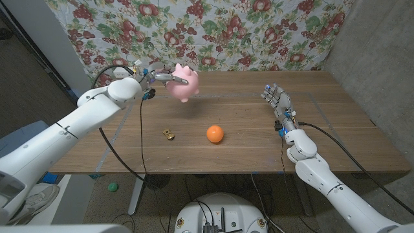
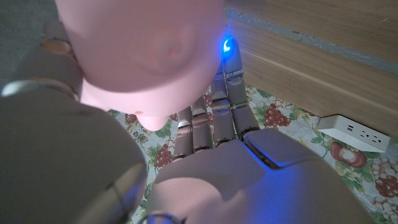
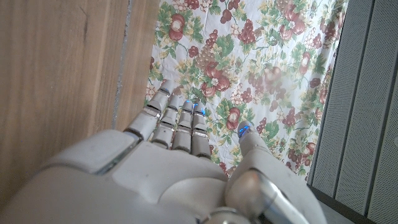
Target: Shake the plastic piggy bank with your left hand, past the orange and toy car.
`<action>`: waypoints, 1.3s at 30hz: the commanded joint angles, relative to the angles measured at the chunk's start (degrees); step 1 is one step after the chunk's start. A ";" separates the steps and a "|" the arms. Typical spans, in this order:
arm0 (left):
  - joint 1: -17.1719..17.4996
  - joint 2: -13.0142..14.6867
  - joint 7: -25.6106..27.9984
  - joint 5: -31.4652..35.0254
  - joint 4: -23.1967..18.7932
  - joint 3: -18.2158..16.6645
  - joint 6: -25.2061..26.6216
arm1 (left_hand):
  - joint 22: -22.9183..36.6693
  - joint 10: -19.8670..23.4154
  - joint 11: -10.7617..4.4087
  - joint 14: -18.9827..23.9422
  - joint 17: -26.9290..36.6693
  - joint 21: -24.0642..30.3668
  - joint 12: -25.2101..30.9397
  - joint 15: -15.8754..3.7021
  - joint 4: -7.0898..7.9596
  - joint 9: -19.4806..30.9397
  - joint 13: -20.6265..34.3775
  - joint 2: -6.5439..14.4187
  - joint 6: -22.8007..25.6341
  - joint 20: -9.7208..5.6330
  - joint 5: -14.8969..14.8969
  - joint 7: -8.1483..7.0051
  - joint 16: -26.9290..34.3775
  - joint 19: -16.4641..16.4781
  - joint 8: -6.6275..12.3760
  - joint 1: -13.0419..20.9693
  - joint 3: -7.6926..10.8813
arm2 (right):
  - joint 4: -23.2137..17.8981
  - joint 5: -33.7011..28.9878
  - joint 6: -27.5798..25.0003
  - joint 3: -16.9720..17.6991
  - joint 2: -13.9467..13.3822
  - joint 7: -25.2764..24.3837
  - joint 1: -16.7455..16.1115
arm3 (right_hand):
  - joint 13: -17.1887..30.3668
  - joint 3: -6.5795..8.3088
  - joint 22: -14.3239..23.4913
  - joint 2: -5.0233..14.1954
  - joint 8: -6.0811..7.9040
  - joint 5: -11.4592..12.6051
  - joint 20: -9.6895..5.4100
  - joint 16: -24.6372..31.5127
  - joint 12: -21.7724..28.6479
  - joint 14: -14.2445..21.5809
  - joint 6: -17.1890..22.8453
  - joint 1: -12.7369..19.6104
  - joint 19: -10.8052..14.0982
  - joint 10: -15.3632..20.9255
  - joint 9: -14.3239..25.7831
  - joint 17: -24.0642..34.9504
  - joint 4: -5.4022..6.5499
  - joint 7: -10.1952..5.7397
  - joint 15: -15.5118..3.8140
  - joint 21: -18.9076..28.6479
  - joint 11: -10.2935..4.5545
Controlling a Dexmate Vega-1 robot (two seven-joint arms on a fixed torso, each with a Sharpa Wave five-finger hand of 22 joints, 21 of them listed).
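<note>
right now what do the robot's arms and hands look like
Both arms have smooth white rounded shells. The left hand and right hand are silver-grey metal with segmented fingers and small blue lights; the fingertips glow blue in the left wrist view. Black cables run along each arm near the wrist.

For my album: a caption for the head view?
Left hand holds pink pig above table, beyond orange and car.

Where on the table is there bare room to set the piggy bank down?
Bare wood lies between the orange and the right robot hand, and along the near edge in front of the toy car. The far left is crowded: the left robot hand holds the piggy bank there.
</note>
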 commanded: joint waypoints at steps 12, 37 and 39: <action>-1.42 -2.45 9.83 11.88 -5.14 5.74 18.78 | 0.24 16.55 -16.25 18.31 0.14 0.37 -0.25 -24.99 0.01 7.13 0.10 25.07 17.11 -14.17 4.94 -10.54 0.00 -1.27 -0.02 24.73 10.04 | 0.77 0.98 0.16 -0.06 -0.27 1.78 0.40 | 0.18 0.28 0.17 -0.34 0.14 0.17 0.11 -0.20 -0.22 0.32 0.04 -0.23 0.24 0.17 0.28 0.29 -0.03 -0.03 0.15 -0.15 0.04; -5.23 -11.89 18.01 6.05 1.60 6.05 34.54 | 0.22 16.78 -16.39 18.38 0.10 0.50 -0.67 -25.02 -0.04 7.04 -0.49 25.08 17.32 -14.08 4.94 -10.58 -0.14 -0.99 -0.36 24.55 10.02 | 1.92 1.39 -0.38 -0.37 -0.05 2.41 1.38 | 0.18 0.26 0.17 -0.36 0.16 0.16 0.16 -0.25 -0.22 0.33 0.08 -0.26 0.20 0.18 0.28 0.32 -0.03 -0.05 0.19 -0.17 0.06; -6.03 -11.94 17.72 5.60 2.44 6.52 35.23 | 0.23 16.73 -16.38 18.37 0.08 0.52 -0.69 -25.01 -0.04 7.02 -0.47 25.07 17.32 -14.08 4.93 -10.56 -0.17 -0.97 -0.39 24.52 10.00 | 1.98 1.38 -0.55 -0.41 0.00 2.28 1.50 | 0.18 0.26 0.17 -0.36 0.16 0.16 0.17 -0.27 -0.22 0.29 0.08 -0.27 0.20 0.18 0.28 0.32 -0.03 -0.06 0.19 -0.17 -0.01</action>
